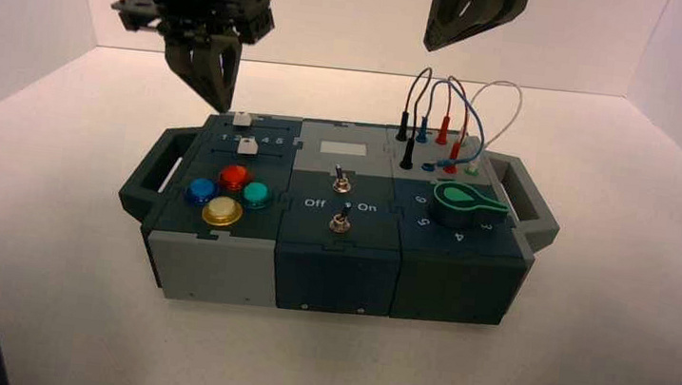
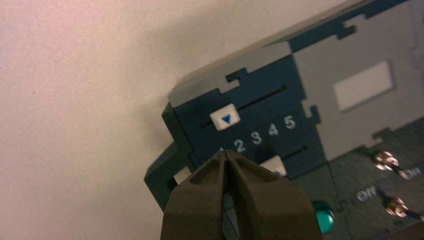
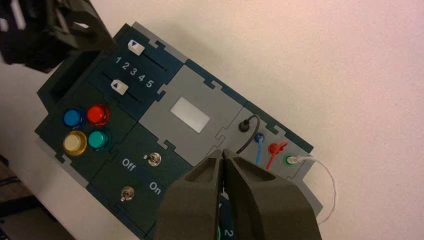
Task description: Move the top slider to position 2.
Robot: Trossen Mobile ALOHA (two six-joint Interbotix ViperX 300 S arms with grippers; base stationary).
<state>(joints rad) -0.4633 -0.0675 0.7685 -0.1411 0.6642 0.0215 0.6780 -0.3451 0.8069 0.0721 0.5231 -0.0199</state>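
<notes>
Left end effector [image 2: 226,156]: I see fingers pressed together, empty, hovering over numeral row.
Top slider [image 2: 225,119]: at 2.
Right end effector [image 3: 223,154]: closed, empty, raised.

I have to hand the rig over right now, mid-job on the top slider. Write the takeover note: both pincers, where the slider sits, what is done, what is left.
Left pincer: shut, empty, hanging above the box's rear left corner, just behind the slider block.
Right pincer: shut, empty, parked high above the box's rear right side, over the wires.
Top slider: its arrow points at position 2, so it looks on the mark. The lower slider is not part of the job.
Done: left arm brought over the slider block.
Left: move the left pincer away, then check on the left wrist view.
</notes>
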